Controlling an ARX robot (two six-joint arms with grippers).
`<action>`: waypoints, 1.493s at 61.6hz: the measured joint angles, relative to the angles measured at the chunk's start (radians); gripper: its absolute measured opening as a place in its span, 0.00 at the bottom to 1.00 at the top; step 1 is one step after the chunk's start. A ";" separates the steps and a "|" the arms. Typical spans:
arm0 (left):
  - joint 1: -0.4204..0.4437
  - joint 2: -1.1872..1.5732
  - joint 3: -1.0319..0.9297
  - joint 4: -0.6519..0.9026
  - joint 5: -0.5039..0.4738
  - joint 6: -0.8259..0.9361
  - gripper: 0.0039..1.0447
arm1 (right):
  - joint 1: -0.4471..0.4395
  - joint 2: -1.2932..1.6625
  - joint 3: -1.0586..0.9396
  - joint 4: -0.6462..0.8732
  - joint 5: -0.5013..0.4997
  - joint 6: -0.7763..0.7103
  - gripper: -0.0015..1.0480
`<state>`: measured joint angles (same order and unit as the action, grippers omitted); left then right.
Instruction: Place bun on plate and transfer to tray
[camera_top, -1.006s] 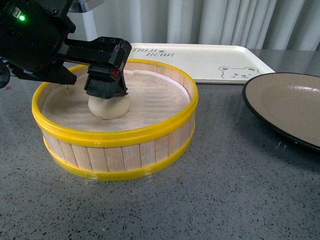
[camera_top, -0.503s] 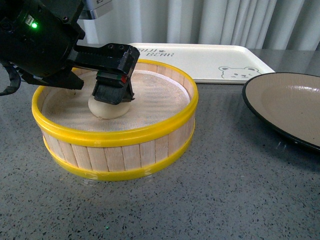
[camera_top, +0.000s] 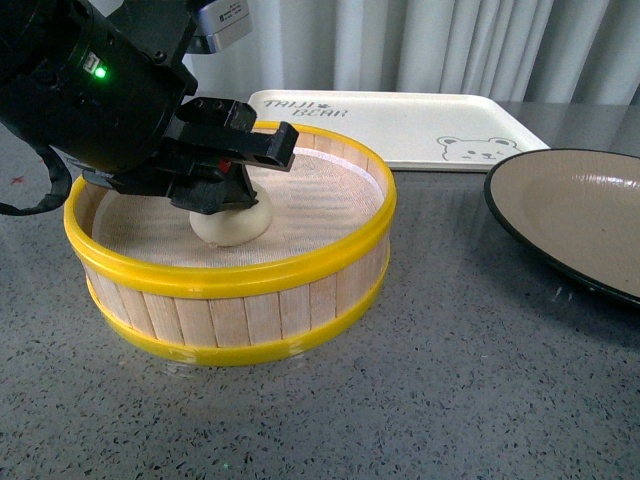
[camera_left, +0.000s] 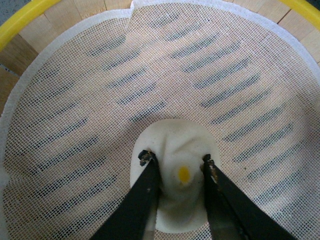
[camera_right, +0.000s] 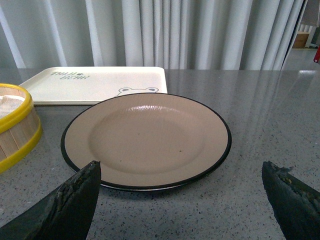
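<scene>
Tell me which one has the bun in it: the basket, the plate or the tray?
The wooden basket with yellow rims holds the bun. The brown plate and the bear tray have nothing on them.

front view looks down from behind the left gripper (camera_top: 232, 195), near the steamer basket (camera_top: 250, 310). left wrist view stares close down on the bun (camera_left: 175, 140) between its jaws. right wrist view faces level beyond the right gripper (camera_right: 180, 167); front shares its plate (camera_right: 145, 135) and tray (camera_right: 95, 82).
</scene>
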<state>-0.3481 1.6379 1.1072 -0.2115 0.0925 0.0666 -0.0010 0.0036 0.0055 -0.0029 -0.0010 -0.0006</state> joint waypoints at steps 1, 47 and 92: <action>0.000 0.000 -0.001 0.004 0.003 0.000 0.21 | 0.000 0.000 0.000 0.000 0.000 0.000 0.92; -0.202 0.055 0.156 0.195 0.270 0.009 0.04 | 0.000 0.000 0.000 0.000 0.000 0.000 0.92; -0.409 0.392 0.528 0.061 0.224 -0.226 0.04 | 0.000 0.000 0.000 0.000 0.000 0.000 0.92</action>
<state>-0.7567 2.0296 1.6352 -0.1501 0.3168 -0.1593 -0.0010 0.0036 0.0055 -0.0025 -0.0010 -0.0006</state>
